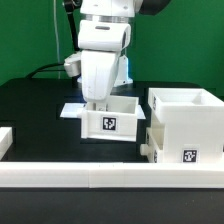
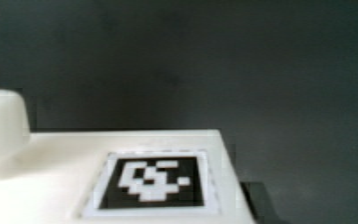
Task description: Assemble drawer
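The robot's gripper (image 1: 99,101) reaches into a small open-top tray (image 1: 110,121) on the black surface (image 1: 35,110); whether its fingers are open or closed cannot be told. The tall housing (image 1: 186,125) stands just beside the tray, toward the exterior view's right.

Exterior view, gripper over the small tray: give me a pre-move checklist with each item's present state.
1. Gripper is above the tray's back wall: ok.
2. Fingers closed on the tray: cannot tell, hidden behind the wall.
3. Tray sits upright, tag facing the camera: ok.
4. Tray is apart from the housing on the exterior view's right: ok, a gap shows.
5. Front rail is clear of the tray: ok.
6. Wrist view shows a tag on a white surface: ok, blurred.
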`<action>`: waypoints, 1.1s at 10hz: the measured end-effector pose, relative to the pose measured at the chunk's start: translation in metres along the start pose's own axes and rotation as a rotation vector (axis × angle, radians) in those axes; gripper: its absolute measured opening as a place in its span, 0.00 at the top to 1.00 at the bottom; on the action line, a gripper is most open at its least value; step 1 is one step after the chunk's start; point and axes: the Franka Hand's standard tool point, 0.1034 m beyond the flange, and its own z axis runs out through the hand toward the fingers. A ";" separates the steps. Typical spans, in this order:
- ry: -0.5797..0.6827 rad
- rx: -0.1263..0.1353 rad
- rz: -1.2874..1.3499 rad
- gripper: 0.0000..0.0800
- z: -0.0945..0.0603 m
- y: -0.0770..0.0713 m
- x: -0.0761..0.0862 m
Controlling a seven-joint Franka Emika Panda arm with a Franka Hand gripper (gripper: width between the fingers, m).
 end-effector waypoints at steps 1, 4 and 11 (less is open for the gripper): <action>-0.007 0.004 -0.038 0.94 0.000 0.004 0.003; -0.007 0.003 -0.081 0.94 0.002 0.010 0.008; -0.005 0.010 -0.112 0.94 0.007 0.007 0.019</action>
